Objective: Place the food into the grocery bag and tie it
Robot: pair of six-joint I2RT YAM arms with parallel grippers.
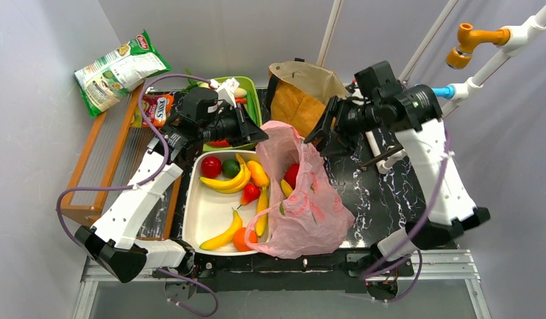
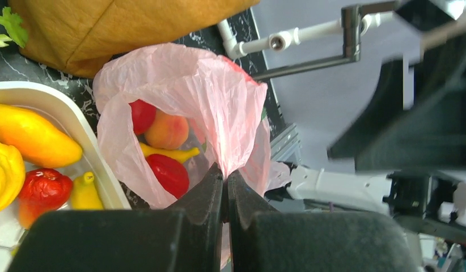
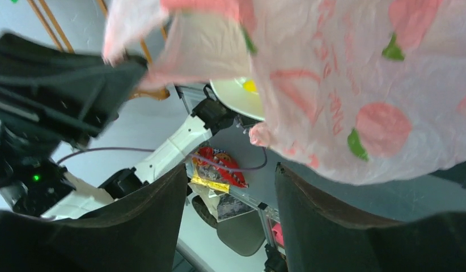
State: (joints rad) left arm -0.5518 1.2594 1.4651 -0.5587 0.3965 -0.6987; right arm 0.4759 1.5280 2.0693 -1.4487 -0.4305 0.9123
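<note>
The pink grocery bag stands on the black table with its mouth open upward. My left gripper is shut on the bag's upper rim and holds it up; in the left wrist view its jaws pinch the pink film. Inside the bag lie a peach, a small banana and red pieces. More food, bananas among it, lies in the white tray beside the bag. My right gripper hangs open just right of the rim, holding nothing, with the bag in front of its fingers.
A stiff brown paper bag stands behind the pink bag. A green tray sits behind the left gripper, a wooden rack at the left, a crisp packet at far left. White pipes lie under the right arm.
</note>
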